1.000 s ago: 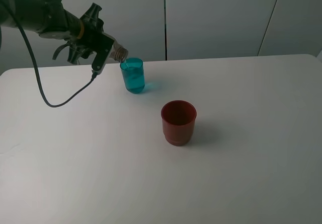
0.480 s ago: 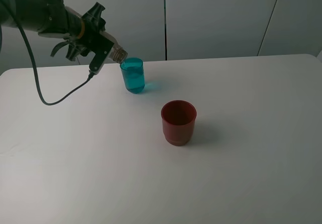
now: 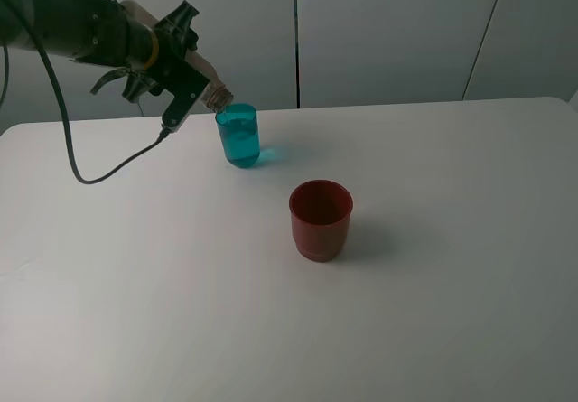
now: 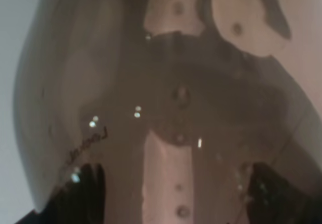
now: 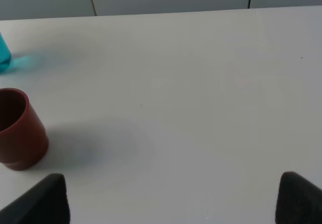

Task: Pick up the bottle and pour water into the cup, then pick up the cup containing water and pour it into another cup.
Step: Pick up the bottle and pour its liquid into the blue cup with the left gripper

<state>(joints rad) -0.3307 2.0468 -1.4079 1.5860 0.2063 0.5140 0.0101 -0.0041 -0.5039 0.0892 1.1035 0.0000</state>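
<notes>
My left hand (image 3: 188,84) is clamped on the bottle (image 3: 216,98), which is tilted with its neck at the rim of the cup (image 3: 238,135), near the counter's (image 3: 452,285) far edge. I see another cup (image 3: 320,219) well apart, mid-counter. Bare surface runs from it to the right and near edges. My right hand (image 5: 171,204) hangs there, fingers spread wide.

White table (image 3: 452,239): teal cup (image 3: 238,135), red cup (image 3: 320,220)

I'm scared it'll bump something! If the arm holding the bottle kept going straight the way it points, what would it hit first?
Probably the teal cup: the left gripper aims down at it, and the bottle mouth sits at its rim. Depth is hard to judge.
</notes>
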